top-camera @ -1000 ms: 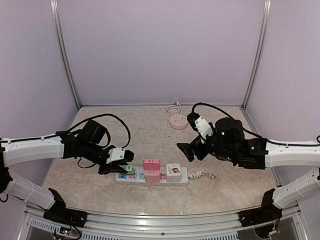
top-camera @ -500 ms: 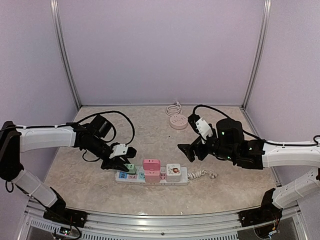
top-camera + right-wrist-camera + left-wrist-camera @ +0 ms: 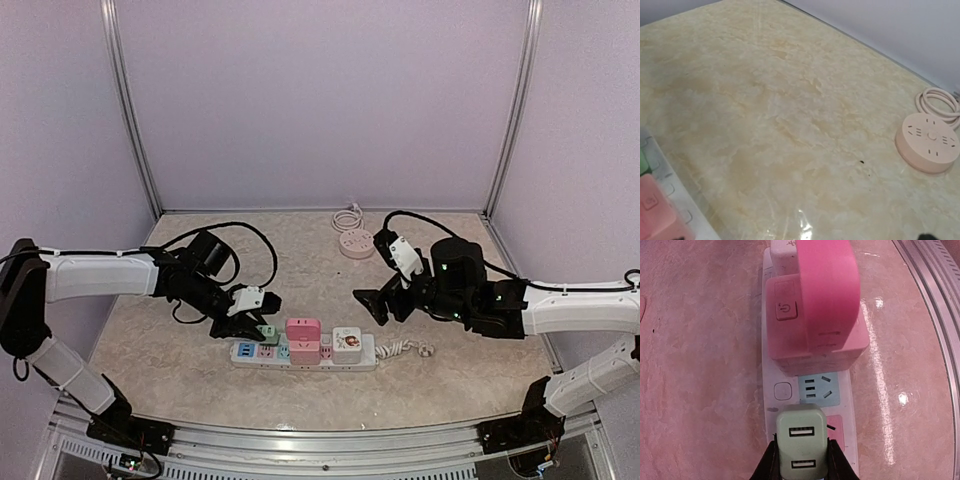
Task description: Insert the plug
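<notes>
Table, top view: marbled beige table (image 3: pixel 170 375) inside pale lilac walls.
Strip, top view: white power strip (image 3: pixel 368 353) lies left to right near the front edge, with its coiled cord (image 3: pixel 400 349) at the right end.
Adapters, top view: pink adapter (image 3: pixel 303 331) sits mid-strip, and white adapter (image 3: pixel 347 341) is just beside it on the right.
Left gripper, top view: left gripper (image 3: pixel 260 329) reaches in from the left and pinches green plug (image 3: pixel 269 337) over the strip's left part, just beside the pink adapter.
Right gripper, top view: right gripper (image 3: pixel 372 303) hangs behind the strip's right half, apart from it, fingers spread with nothing between them.
Back of table, top view: round socket (image 3: pixel 356 243) and its white cable (image 3: pixel 347 218) lie near the rear wall.
Plug, left wrist view: green plug (image 3: pixel 801 445) shows two USB ports and is squeezed between black fingers (image 3: pixel 766 466) on both sides.
Plug position, left wrist view: it sits over pink outlet (image 3: pixel 836 429) at the near end. Whether the prongs are seated cannot be told.
Beyond plug, left wrist view: blue outlet (image 3: pixel 819 390) is uncovered, white button (image 3: pixel 782 391) is beside it, and the pink adapter (image 3: pixel 827 295) stands farther on.
Right wrist view: mostly bare table, with the round socket (image 3: pixel 932 142) and cable (image 3: pixel 940 102) at right and the strip's corner (image 3: pixel 667 187) lower left.
Fingers, right wrist view: only a dark tip shows at the bottom edge.
</notes>
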Robot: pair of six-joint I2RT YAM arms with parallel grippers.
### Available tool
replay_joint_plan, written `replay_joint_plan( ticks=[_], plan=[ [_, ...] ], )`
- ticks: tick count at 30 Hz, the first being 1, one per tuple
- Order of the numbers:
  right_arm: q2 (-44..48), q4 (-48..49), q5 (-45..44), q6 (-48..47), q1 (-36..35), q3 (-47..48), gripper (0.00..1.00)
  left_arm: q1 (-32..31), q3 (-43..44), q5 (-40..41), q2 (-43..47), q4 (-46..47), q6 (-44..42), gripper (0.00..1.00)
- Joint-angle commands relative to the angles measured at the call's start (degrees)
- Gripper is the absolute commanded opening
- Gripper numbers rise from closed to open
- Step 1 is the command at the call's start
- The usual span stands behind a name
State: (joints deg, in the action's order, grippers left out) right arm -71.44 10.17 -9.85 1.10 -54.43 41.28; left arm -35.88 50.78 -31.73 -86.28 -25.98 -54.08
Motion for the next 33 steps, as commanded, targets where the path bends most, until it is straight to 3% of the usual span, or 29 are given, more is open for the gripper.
replay_joint_plan(
  ticks=[1,7,10,12,16,20,28,33],
  plan=[
    [-1.65,-0.59,1.46,1.67,1.33,-0.48,1.00,-0.55,-0.95,-0.95,0.10,1.75,3.39,0.00],
    [-4.01,-8.50,9.18,5.87,1.42,0.93,0.99,-0.47,-0.29,-0.51,1.91,-1.24,6.15,0.00],
    [-4.82,-11.02,7.63,13.54,1.44,3.34,0.93,-0.04,-0.43,0.02,2.54,-1.67,6.63,0.00],
    [-6.91,-13.99,4.19,22.04,0.82,6.81,0.88,-0.06,-0.73,0.73,2.92,-0.90,7.36,0.00],
    [-12.32,-24.55,-11.76,39.00,-5.25,14.25,0.87,-0.08,-1.57,1.06,3.50,0.45,7.86,0.00],
    [-18.02,-32.21,-20.69,51.24,-12.17,19.55,0.89,0.26,-2.17,1.11,4.30,1.51,8.43,0.00],
    [-22.92,-40.04,-23.81,63.36,-16.42,22.79,0.78,0.55,-3.30,0.48,5.48,2.68,8.13,0.00],
    [-26.34,-37.39,-20.76,61.76,-17.52,23.88,0.78,0.38,-4.22,0.33,5.93,4.61,8.08,0.00]
  ],
)
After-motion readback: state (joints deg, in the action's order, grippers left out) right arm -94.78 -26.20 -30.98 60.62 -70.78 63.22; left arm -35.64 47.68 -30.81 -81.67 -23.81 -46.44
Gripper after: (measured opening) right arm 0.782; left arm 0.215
